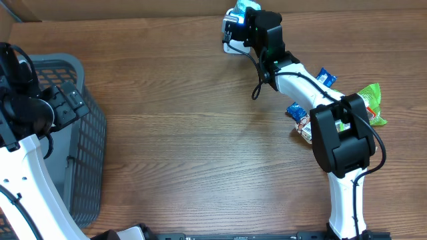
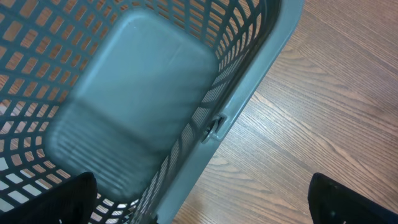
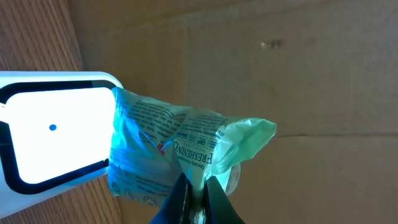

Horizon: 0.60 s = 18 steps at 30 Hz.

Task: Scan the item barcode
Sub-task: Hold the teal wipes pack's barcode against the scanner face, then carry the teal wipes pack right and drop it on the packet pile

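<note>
My right gripper (image 3: 197, 191) is shut on a light blue-green printed packet (image 3: 174, 152), pinching its lower fold. The packet hangs right in front of the white barcode scanner (image 3: 53, 140), covering the right edge of its bright window. From above, the right gripper (image 1: 241, 19) is at the table's far edge with the packet (image 1: 245, 5) and the scanner (image 1: 230, 41) beside it. My left gripper (image 2: 202, 205) is open and holds nothing; it hovers over the rim of the grey basket (image 2: 249, 81).
The grey mesh basket (image 1: 90, 147) stands at the left side of the table. Several snack packets lie at the right by the right arm's forearm: blue ones (image 1: 326, 78), a green one (image 1: 372, 100). A cardboard wall (image 3: 280, 68) rises behind the scanner.
</note>
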### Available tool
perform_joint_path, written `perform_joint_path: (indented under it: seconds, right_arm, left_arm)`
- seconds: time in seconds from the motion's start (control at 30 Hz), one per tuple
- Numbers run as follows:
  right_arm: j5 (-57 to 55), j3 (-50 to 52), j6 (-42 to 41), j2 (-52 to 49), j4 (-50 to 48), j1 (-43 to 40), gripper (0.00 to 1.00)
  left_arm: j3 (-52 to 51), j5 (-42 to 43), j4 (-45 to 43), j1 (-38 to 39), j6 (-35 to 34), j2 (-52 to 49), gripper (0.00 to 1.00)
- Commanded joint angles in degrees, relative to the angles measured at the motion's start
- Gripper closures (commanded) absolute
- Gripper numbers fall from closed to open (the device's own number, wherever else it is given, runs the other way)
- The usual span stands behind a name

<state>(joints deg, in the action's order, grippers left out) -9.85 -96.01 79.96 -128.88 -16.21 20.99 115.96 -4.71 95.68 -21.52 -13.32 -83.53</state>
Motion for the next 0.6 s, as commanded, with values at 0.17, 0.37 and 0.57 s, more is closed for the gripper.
perform_joint_path:
  seconds: [0.17,0.37,0.57]
  right_arm:
    - [0.02,-0.81,0.0,0.76,-0.39,0.02,0.96]
    - [-0.87,-0.81,-4.02,6.34,0.81,1.25,0.96]
    - [-1.18,-0.81,-23.17,18.14,19.58,3.89,0.96]
  left_arm:
    - [0.28,0.24,-0.11,-0.22,0.48,0.37,0.0]
    - [0.28,0.24,-0.11,-0.22,0.48,0.37,0.01]
    - [0.28,0.24,-0.11,-0.22,0.48,0.37,0.0]
